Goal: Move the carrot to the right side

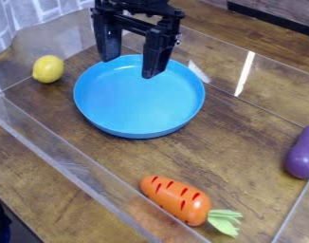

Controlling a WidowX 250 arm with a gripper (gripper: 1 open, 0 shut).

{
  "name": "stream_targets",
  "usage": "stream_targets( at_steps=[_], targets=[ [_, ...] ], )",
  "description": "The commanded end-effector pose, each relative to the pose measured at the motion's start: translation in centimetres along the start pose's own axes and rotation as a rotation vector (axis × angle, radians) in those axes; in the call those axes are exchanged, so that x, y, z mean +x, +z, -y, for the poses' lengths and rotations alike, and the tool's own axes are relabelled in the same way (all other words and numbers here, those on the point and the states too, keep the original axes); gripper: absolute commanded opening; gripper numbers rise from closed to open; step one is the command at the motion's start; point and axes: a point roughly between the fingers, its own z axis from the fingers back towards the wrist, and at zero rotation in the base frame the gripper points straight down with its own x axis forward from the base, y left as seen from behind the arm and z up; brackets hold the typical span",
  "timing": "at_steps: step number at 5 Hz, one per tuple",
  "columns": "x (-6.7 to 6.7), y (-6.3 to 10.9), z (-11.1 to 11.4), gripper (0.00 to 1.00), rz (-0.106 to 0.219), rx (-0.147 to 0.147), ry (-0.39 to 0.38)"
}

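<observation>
A big blue plate (139,99) sits in the middle of the wooden table (68,142), and everything else is easy to find from it. The black hand (135,63) hangs right over the far part of the plate, pointing straight down. Its two fingers (156,57) are spread apart and there is nothing between them, so it is let go and not gripping a thing. The finger tips hang over the blue of the plate near its far rim; I cannot tell if they touch it. The carrot (177,198) lies on the table on the near side of the plate, a bit to the right, close to the front edge. It is well apart from the plate and from the hand. It lies flat on its side, orange with dark stripes, and its green leafy top points away from the plate toward the right. A yellow lemon (47,68) sits to the left of the plate, near it but not touching. A purple eggplant (301,152) sits far to the right of the plate, at the edge of what I can see, and part of it is cut off. Clear walls (49,142) stand around the table, and one runs along the left of the plate.
</observation>
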Motion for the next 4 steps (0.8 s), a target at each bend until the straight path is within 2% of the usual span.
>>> stream_targets(
  at_steps=[1, 4],
  targets=[
    [-0.1, -0.7, 0.4, 1.00, -0.012, -0.002, -0.013],
    [-0.9, -2.5, 2.1, 1.00, -0.029, -0.010, -0.090]
  ],
)
